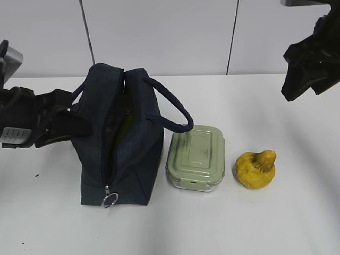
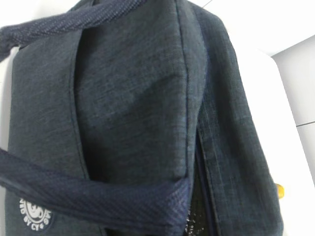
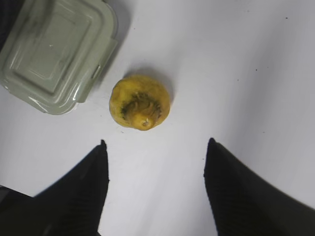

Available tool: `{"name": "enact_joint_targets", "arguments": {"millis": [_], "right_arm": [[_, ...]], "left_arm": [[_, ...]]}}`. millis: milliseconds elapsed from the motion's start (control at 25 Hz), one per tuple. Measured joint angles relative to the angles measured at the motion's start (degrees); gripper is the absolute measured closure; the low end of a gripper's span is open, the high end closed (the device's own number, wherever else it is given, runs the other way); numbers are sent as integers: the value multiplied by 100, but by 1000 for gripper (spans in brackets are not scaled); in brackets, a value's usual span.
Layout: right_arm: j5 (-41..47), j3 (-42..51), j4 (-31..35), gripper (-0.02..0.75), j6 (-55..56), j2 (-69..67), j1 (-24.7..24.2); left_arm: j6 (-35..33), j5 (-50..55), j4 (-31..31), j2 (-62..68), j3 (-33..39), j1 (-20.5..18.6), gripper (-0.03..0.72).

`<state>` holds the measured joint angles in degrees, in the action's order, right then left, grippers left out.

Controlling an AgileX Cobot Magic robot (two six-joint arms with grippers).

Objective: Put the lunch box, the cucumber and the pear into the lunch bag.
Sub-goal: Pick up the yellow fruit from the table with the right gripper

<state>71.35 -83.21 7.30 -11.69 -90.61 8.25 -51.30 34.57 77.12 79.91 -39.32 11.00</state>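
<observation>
White tabletop [image 1: 276, 223] runs back to a pale panelled wall, and I have bare surface in front of everything and to the right of the pear [image 1: 256, 169].

From my exterior view the bag [image 1: 119, 149] stands upright left of centre, its long axis running from the near edge toward the wall. Its top zipper is parted along that line, with the ring pull [image 1: 110, 200] hanging at the near end and something yellow-green just visible in the slot. One handle arches right, over the box's far corner.

Just beside the bag, the box [image 1: 195, 157] lies flat, lid up, its long side also running front to back. Near it on the right sits the pear, neck tipped up and to the right.

My left gripper [image 1: 58, 125] is pressed against the bag's left side; I cannot tell how its jaws stand. My right gripper [image 3: 155, 162] hangs high above the pear, fingers spread wide and holding nothing.
</observation>
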Motion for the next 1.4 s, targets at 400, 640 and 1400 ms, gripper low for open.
{"name": "enact_joint_targets", "arguments": {"millis": [400, 640, 1400], "right_arm": [[-22, 66, -86, 258, -27, -123, 0], [-45, 457, 144, 283, -35, -132, 0], [-1774, 1686, 502, 297, -309, -391, 330]], "left_arm": [[0, 41, 0, 0, 0, 0, 706], [0, 78, 0, 0, 0, 0, 705], [-5, 85, 0, 0, 0, 0, 705]]}}
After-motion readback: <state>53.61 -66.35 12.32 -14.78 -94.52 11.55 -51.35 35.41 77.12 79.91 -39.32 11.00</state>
